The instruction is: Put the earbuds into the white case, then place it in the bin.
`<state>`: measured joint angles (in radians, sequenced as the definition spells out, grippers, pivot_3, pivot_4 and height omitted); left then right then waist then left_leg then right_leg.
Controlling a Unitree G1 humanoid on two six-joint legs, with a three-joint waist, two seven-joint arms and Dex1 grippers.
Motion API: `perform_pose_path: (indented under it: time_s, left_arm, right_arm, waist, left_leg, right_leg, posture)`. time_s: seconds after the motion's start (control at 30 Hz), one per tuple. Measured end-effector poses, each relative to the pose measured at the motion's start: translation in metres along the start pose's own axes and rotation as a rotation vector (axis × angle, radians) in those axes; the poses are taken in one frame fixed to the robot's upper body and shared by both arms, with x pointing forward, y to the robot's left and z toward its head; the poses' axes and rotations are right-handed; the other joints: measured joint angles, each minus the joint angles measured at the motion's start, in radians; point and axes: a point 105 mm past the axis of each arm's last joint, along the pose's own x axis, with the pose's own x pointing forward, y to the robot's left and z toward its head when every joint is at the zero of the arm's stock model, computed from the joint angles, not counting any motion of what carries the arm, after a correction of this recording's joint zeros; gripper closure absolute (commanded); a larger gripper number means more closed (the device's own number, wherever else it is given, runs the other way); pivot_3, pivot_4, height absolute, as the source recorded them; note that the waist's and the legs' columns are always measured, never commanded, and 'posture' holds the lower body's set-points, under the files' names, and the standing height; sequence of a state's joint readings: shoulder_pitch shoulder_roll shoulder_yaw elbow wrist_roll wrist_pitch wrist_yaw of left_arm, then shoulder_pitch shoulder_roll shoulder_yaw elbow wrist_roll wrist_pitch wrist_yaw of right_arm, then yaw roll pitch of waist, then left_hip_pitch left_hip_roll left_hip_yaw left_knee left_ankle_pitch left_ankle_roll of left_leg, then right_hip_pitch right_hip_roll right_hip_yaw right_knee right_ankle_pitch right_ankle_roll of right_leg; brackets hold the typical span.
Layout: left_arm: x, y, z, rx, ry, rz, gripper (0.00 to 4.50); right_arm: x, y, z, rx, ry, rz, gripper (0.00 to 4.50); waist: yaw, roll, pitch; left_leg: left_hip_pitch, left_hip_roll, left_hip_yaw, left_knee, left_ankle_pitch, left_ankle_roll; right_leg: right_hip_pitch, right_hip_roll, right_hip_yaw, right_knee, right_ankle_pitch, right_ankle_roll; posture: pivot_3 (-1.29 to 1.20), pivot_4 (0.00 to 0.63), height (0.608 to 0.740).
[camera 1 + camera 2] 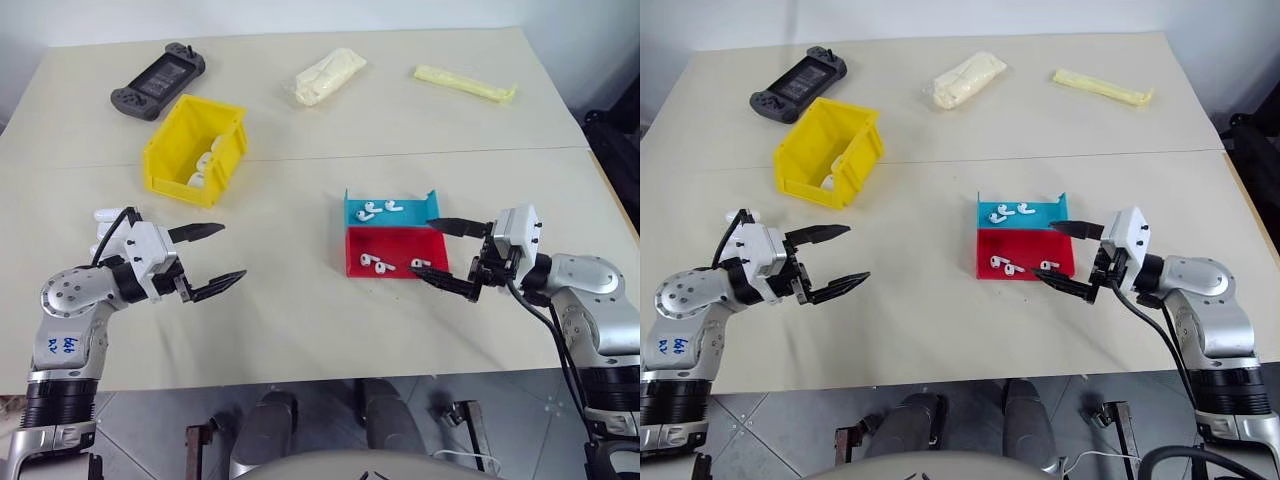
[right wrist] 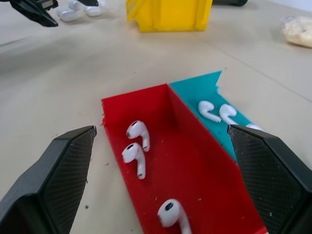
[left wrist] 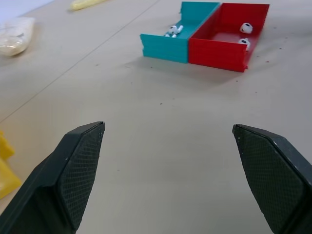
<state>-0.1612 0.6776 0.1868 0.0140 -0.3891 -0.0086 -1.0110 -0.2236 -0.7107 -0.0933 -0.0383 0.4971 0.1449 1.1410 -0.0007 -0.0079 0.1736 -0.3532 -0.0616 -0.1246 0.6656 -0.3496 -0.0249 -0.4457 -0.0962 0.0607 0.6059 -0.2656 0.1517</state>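
Note:
Several earbuds (image 2: 138, 134) lie in a red tray (image 1: 400, 243), and more earbuds (image 1: 376, 209) lie in the blue tray (image 1: 362, 204) joined behind it. My right gripper (image 1: 423, 247) is open at the red tray's right end, with its fingers on either side of that end and nothing between them. White cases (image 1: 104, 224) lie on the table at the left, partly hidden behind my left wrist. My left gripper (image 1: 232, 250) is open and empty, pointing toward the trays. The yellow bin (image 1: 172, 146) stands at the back left with white cases (image 1: 204, 164) inside.
A black game console (image 1: 158, 80) lies behind the bin. A clear bag of pale stuff (image 1: 325, 77) and a yellow packet (image 1: 465, 83) sit along the far side. A seam in the tabletop (image 1: 420, 153) runs across behind the trays.

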Motion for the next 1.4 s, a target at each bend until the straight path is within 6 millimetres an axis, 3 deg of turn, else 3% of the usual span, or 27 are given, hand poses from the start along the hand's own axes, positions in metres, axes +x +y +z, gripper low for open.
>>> perform_pose_path:
  time_s: [0.1,0.27,0.5,0.6,0.8,0.97,1.2,1.4]
  left_arm:
    - [-0.003,0.007,0.000,-0.006,-0.004,0.075,0.03]
    - [-0.029,0.012,-0.004,-0.065,0.007,0.278,0.03]
    - [-0.123,-0.002,-0.037,-0.253,0.139,0.846,0.03]
    - [-0.148,-0.017,-0.049,-0.321,0.199,0.991,0.03]
    - [-0.153,-0.011,-0.058,-0.422,0.243,1.107,0.03]
    - [-0.129,0.010,-0.040,-0.489,0.266,1.049,0.03]
    - [-0.115,0.024,-0.040,-0.687,0.569,1.065,0.03]
    - [-0.116,0.032,-0.034,-0.768,0.650,1.101,0.03]
  right_arm:
    - [0.000,0.002,0.002,-0.016,-0.011,0.023,0.00]
    - [0.010,0.009,0.005,-0.024,-0.055,0.067,0.00]
    - [0.049,0.036,0.042,-0.132,-0.244,0.189,0.00]
    - [0.059,0.045,0.056,-0.183,-0.296,0.227,0.00]
    - [0.066,0.051,0.063,-0.217,-0.324,0.255,0.00]
    - [0.063,0.049,0.060,-0.216,-0.286,0.255,0.00]
    - [0.060,0.046,0.057,-0.197,-0.259,0.241,0.00]
    - [0.059,0.049,0.056,-0.188,-0.255,0.239,0.00]
  waist:
    - [-0.002,0.000,0.000]
    - [-0.004,0.000,0.000]
    - [-0.003,0.000,0.000]
    - [0.012,-0.001,0.000]
    - [0.027,-0.002,-0.001]
    - [0.023,-0.002,-0.001]
    - [0.010,-0.002,-0.001]
    - [-0.005,-0.002,-0.001]
  left_leg:
    - [0.000,0.001,0.000,0.000,0.000,0.000]
    - [0.000,0.002,-0.001,0.000,0.000,0.000]
    - [0.001,0.003,-0.002,0.000,-0.002,0.000]
    - [0.001,0.001,-0.001,0.002,-0.002,0.001]
    - [0.001,0.001,-0.001,0.002,-0.002,0.000]
    - [0.001,0.002,-0.002,0.001,-0.002,0.000]
    - [0.001,0.001,-0.002,0.001,-0.002,-0.001]
    - [0.002,0.001,-0.002,0.000,-0.002,-0.001]
  right_leg:
    - [0.000,0.000,0.000,0.000,0.000,0.000]
    - [-0.001,0.001,0.001,0.000,0.000,0.000]
    - [-0.001,0.002,0.003,-0.002,0.000,0.000]
    - [0.001,0.000,0.001,-0.004,0.000,0.000]
    - [0.002,0.001,-0.002,-0.003,0.000,-0.001]
    - [0.001,0.001,-0.001,-0.003,0.000,-0.001]
    - [-0.001,0.002,-0.001,0.002,0.000,-0.001]
    - [-0.001,0.003,0.000,0.002,0.000,-0.001]
  posture:
    - [0.00,0.150,0.740]
    - [0.00,0.150,0.740]
    - [0.00,0.150,0.740]
    - [0.00,0.150,0.740]
    - [0.00,0.150,0.740]
    - [0.00,0.150,0.740]
    - [0.00,0.150,0.740]
    - [0.00,0.150,0.740]
